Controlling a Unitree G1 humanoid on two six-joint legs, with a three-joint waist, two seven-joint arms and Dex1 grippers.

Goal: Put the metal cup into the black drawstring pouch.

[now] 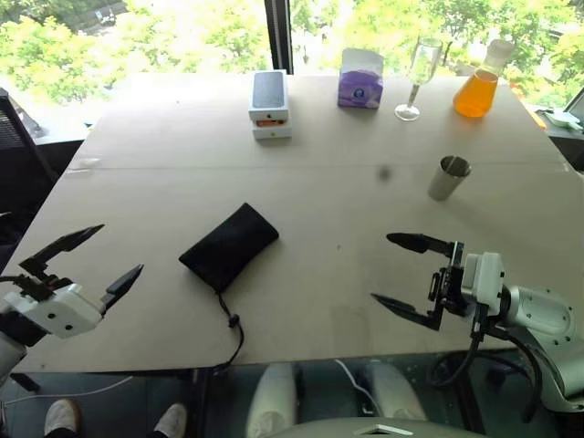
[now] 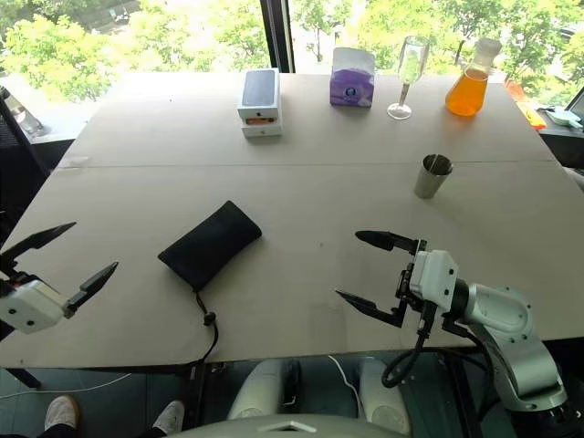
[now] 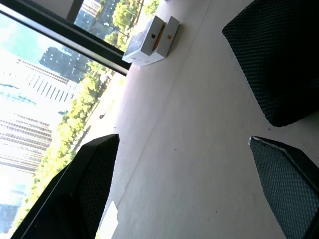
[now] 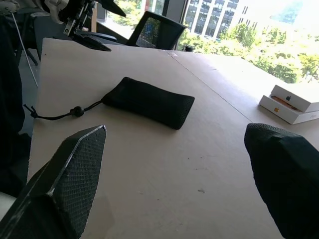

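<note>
Sunlit bench [image 1: 301, 173]: both my end effectors are hanging released, grasping nothing. My right end effector [image 1: 401, 272] is sitting nearer the metal cup [image 1: 449, 177], upright farther out; the black drawstring pouch [image 1: 229, 245] is lying diagonally between both.

Head stereo eyes look forward and down over the counter [image 1: 301, 173]; both wrist cameras skim low across it, sharing the stacked white boxes [image 4: 294, 102].

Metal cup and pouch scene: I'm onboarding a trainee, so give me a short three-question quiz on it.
1. True or false: the metal cup is inside the black drawstring pouch.
2. Which stands closest to the cup: A) wine glass B) stacked white boxes C) purple tissue box?
3. Fill in: the left gripper and right gripper are both ____.

Key: 1 false; 2 A; 3 open.
</note>
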